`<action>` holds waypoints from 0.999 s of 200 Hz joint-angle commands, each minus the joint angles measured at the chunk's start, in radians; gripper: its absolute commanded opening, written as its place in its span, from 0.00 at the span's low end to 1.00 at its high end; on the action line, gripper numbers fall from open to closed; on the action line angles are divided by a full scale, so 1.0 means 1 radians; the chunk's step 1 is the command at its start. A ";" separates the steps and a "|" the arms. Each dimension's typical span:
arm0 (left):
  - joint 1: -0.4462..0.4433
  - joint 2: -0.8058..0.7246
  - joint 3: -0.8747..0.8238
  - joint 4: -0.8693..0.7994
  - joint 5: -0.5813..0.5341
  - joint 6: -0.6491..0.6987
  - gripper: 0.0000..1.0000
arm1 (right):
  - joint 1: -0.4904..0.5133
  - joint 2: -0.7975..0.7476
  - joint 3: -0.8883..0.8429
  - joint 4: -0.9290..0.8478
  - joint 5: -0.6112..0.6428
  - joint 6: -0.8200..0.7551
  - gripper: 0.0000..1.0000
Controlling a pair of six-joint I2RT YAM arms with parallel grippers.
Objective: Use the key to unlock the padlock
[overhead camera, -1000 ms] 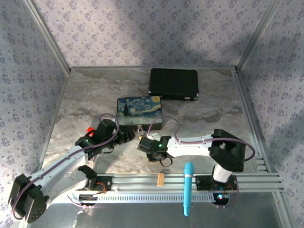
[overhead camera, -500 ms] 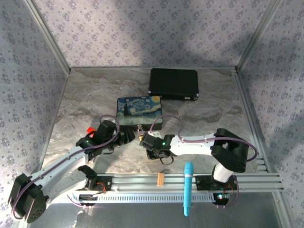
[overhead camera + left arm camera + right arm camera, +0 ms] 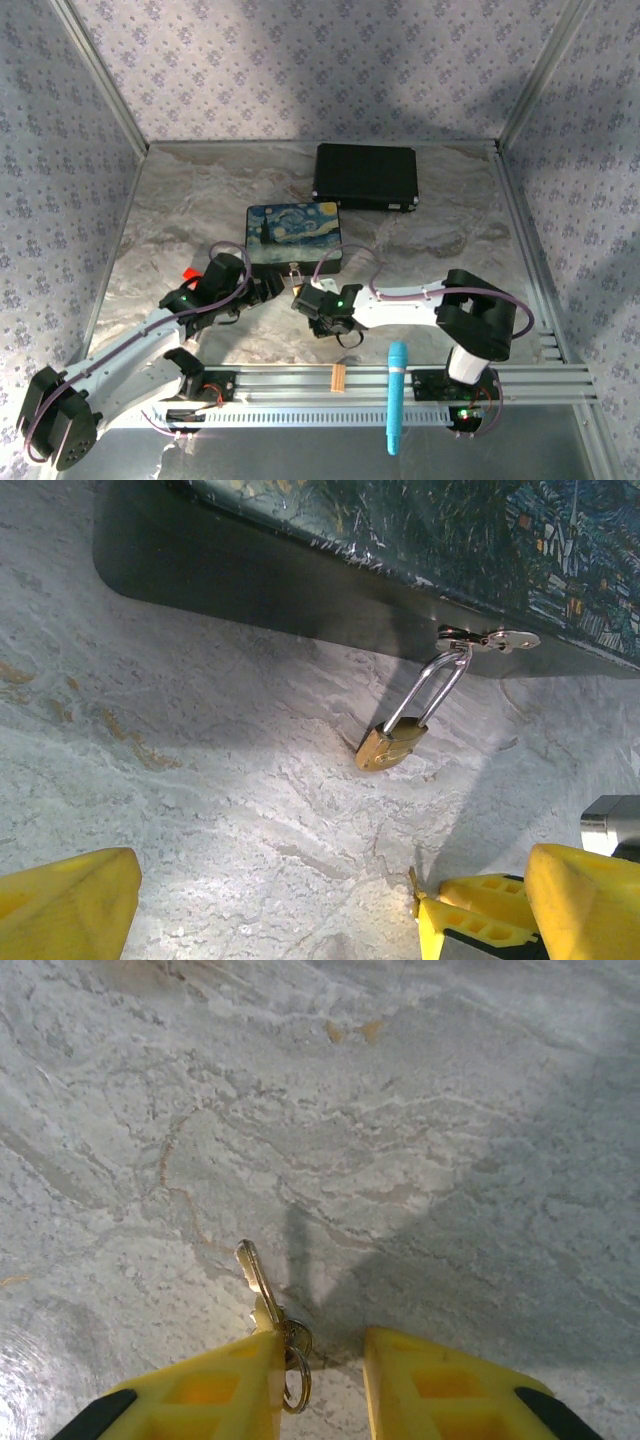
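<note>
Top view first: the left gripper (image 3: 270, 289) and right gripper (image 3: 300, 296) sit close together on the marble bench (image 3: 190, 215), both just short of the near side of the painted box (image 3: 295, 232). The padlock (image 3: 294, 268) is a tiny brass dot straight ahead of the gap between the two, hanging off that side of the box. It's too small here to say more. Left wrist cam: the left jaws are released, with the yellow fingers (image 3: 65, 905) spread wide to either edge of the frame. The padlock (image 3: 390, 747) is ahead of them and a bit toward the right-hand finger. Its silver shackle (image 3: 430, 685) is hooked through the box's clasp (image 3: 487, 640), and the body is tilted with its bottom corner on the bench. The shackle looks closed. Right wrist cam: the right jaws are closing on the key (image 3: 257, 1282). Its blade pokes forward past the tip of the left-hand finger (image 3: 200, 1390), clear of the bench and casting a shadow on it. The key ring (image 3: 296, 1375) dangles in the gap between the two fingers.
</note>
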 commanded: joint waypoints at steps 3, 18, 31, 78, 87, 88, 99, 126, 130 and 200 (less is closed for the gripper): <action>-0.008 -0.015 -0.003 0.008 -0.014 -0.016 0.98 | 0.033 0.081 0.012 -0.013 -0.035 0.012 0.26; -0.009 -0.017 -0.003 0.008 -0.016 -0.018 0.98 | 0.041 0.093 0.017 -0.019 -0.038 0.012 0.20; -0.009 -0.016 -0.004 0.010 -0.017 -0.019 0.98 | 0.036 0.085 0.003 0.002 -0.051 0.014 0.13; -0.016 -0.013 -0.042 0.113 0.025 -0.063 0.94 | -0.012 -0.022 -0.087 0.120 -0.102 -0.033 0.02; -0.021 -0.012 -0.056 0.153 0.037 -0.086 0.92 | -0.025 -0.041 -0.097 0.124 -0.112 -0.046 0.02; -0.020 -0.011 -0.058 0.157 0.037 -0.090 0.92 | -0.026 -0.043 -0.098 0.125 -0.114 -0.047 0.02; -0.033 -0.012 -0.076 0.195 0.037 -0.127 0.91 | -0.045 -0.065 -0.111 0.126 -0.131 -0.068 0.00; -0.087 -0.014 -0.135 0.331 0.008 -0.238 0.87 | -0.086 -0.133 -0.154 0.194 -0.198 -0.068 0.00; -0.098 -0.015 -0.147 0.360 0.004 -0.257 0.86 | -0.091 -0.142 -0.161 0.204 -0.206 -0.068 0.00; -0.209 0.029 -0.211 0.572 -0.085 -0.483 0.77 | -0.153 -0.242 -0.137 0.234 -0.263 -0.079 0.00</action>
